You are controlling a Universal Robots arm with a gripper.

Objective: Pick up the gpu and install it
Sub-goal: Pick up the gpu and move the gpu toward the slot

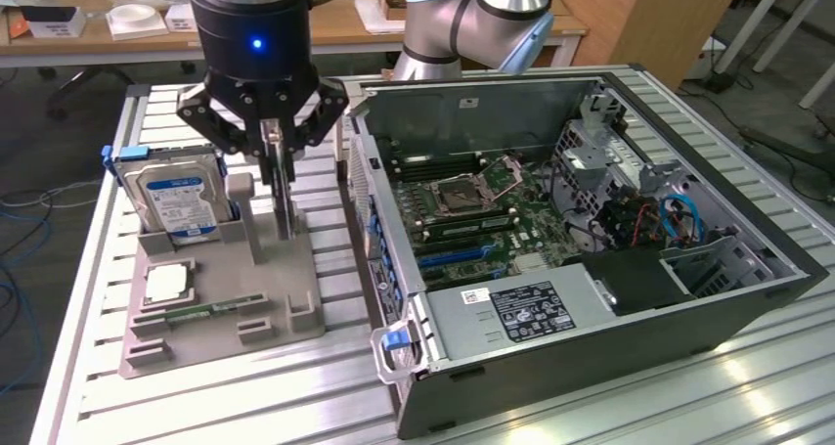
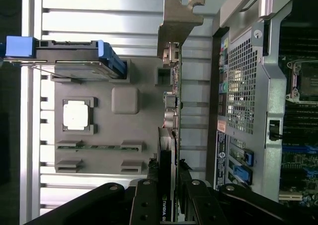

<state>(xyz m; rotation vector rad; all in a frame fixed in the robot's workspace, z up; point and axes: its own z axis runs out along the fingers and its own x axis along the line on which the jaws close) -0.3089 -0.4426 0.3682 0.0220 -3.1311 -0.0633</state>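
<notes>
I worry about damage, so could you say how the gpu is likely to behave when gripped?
The gpu hangs straight from the gripper, so probably stiff, not floppy. Thin and gripped at one end, it might twist if bumped. Its bare connectors look fragile.

Arm: the arm is standing at the far side of the scene, its pale grey and blue joints bending over towards the exterior view's left.
Wrist: the wrist is pointing straight down, a dark cylinder with a small blue light glowing on its near face.
Gripper: the gripper is hanging directly under the wrist, its black linkage spreading outward to both sides and drawing together below.
Fingers: the fingers are pressing from both sides on the gpu, gripping its thin edge between them.
Load: the gpu is hanging edge-on beneath the gripper.
</notes>
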